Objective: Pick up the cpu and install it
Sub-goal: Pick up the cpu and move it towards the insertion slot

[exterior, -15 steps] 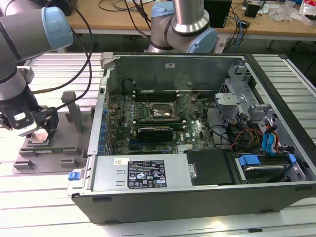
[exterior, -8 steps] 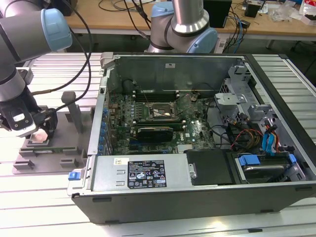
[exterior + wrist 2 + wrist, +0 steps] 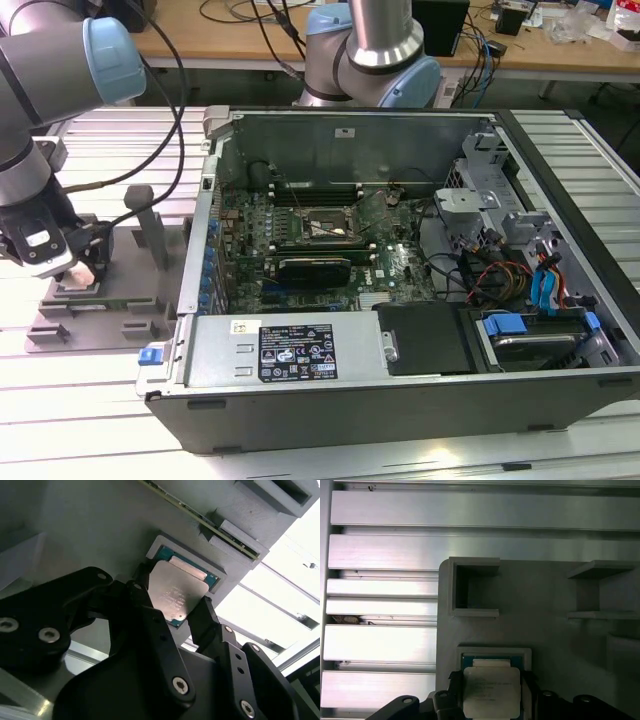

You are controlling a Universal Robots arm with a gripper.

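Silver-topped and edged in green, the chip (image 3: 177, 592) lies flat in its shallow pocket on the grey holder plate (image 3: 100, 325). The plate rests on the slatted metal table (image 3: 380, 645), at about nine o'clock from the open computer case (image 3: 400, 400) in the exterior view. The claw (image 3: 82, 272) stands directly over that pocket. In both wrist views its two black fingers (image 3: 454, 686) flank the chip and appear clenched against two opposite edges, so the claw is judged to be grasping the chip, though the fingers themselves partly hide the contact. The chip's green border sits level within the pocket walls, which suggests that it is not yet raised. Inside the case, the square socket (image 3: 322, 227) on the green circuit board lies near the centre, at roughly three o'clock from the claw and well apart from it. Progress is therefore judged early: approach and grip are done, while lifting, carrying across to the socket and seating are left.
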